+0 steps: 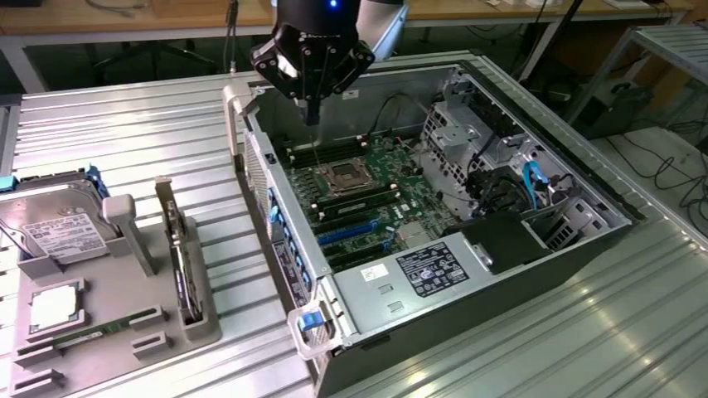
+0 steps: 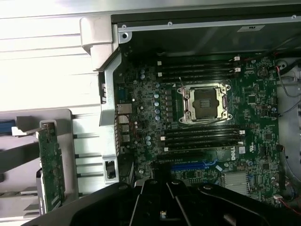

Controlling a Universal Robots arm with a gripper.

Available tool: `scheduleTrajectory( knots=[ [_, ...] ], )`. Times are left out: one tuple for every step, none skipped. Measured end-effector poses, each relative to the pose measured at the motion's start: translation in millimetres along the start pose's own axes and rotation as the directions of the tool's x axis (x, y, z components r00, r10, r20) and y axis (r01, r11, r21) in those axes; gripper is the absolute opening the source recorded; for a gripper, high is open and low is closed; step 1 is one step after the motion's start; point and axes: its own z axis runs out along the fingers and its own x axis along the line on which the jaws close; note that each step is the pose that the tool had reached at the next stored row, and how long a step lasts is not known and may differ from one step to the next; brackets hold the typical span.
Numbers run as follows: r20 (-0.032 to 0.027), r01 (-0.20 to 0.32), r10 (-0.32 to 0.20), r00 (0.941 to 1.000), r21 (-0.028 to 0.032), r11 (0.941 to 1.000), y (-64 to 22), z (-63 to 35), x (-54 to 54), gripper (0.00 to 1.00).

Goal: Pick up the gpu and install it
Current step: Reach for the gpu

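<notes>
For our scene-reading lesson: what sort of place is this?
Likely a robotics lab or workshop: an open computer case on a ribbed metal bench, a fixture holding a hard drive and the gpu, cabled desks behind.

In the exterior view the arm (image 1: 382, 25) above the gripper (image 1: 313, 116) is cut off by the top edge. The grey holder (image 1: 210, 327) carrying the hard drive (image 1: 55, 236) runs off the exterior view's left. The gpu (image 1: 181, 257) stands edge-on in that holder with its fan face hidden, and the print on the black label (image 1: 432, 267) is too small to read.
</notes>
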Motion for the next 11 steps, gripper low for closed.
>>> scheduleTrajectory(
  knots=[
    [0.0,0.0,0.0,1.0,-0.0001,1.0,-0.1,0.0,1.2,0.11],
    [0.0,0.0,0.0,1.0,0.0,1.0,-0.2,0.0,2.2,0.11],
    [-0.0001,0.0,0.0,1.0,0.0,1.0,-0.3,0.0,3.1,0.11],
    [-0.0001,0.0,0.0,1.0,-0.0001,1.0,-0.4,0.0,3.6,0.11],
    [-0.0001,0.0,0.0,1.0,0.0,1.0,-0.5,0.0,4.3,0.11],
    [-0.0002,0.0,0.0,1.0,0.0001,1.0,-0.6,-0.1,5.1,0.11],
    [-0.0002,0.0,0.0,1.0,0.0001,1.0,-0.7,-0.1,6.0,0.11],
    [0.0,0.0,0.0,1.0,-0.0001,1.0,-0.7,0.0,6.7,0.11],
    [0.0,0.0,0.0,1.0,-0.0001,1.0,-0.8,0.0,7.3,0.11],
    [-0.0001,0.0,0.0,1.0,0.0,1.0,-1.0,-0.1,8.7,0.11],
    [-0.0001,0.0,0.0,1.0,0.0,1.0,-1.1,-0.1,9.5,0.11]
  ],
)
